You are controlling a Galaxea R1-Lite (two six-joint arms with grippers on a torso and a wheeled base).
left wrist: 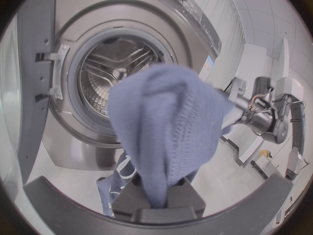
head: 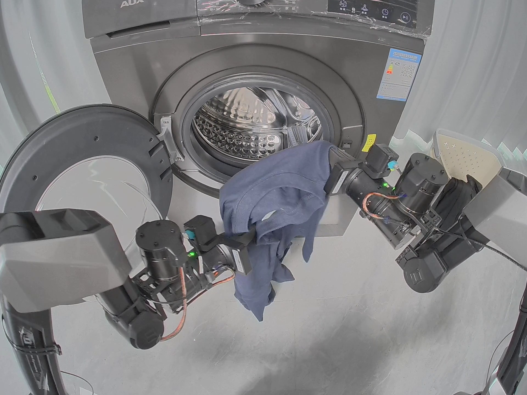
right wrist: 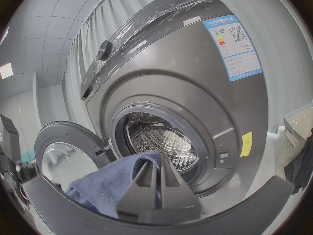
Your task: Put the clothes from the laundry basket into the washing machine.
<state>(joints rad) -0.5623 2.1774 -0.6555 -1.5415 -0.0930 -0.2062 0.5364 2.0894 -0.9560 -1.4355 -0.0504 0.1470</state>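
**Soft dusty blue garment hangs before the open dark grey metal front-loading washing machine**

The blue garment is off the floor, stretched between the two arms just in front of the machine's round opening. Its upper edge is held in the air in front of the lower lip of the opening. The rest droops in folds, and a long tail hangs toward the pale grey floor without clearly touching it.

The left gripper sits low and to the left of the opening. Its black fingers are pinched on a lower fold of the cloth. In the left wrist view the fabric runs down between the two fingers and bulges above them.

The right gripper is higher, at the lower right rim of the opening. Its fingers are pressed together on the garment's top corner. The right wrist view shows the two wedge-shaped fingers nearly meeting, with blue cloth caught in the narrow slot.

The perforated shiny steel drum lies behind the garment. The round dark door with a glass window is swung wide to the left.

To the right of the machine stands the cream perforated plastic laundry basket, with a black cloth draped over its near rim.
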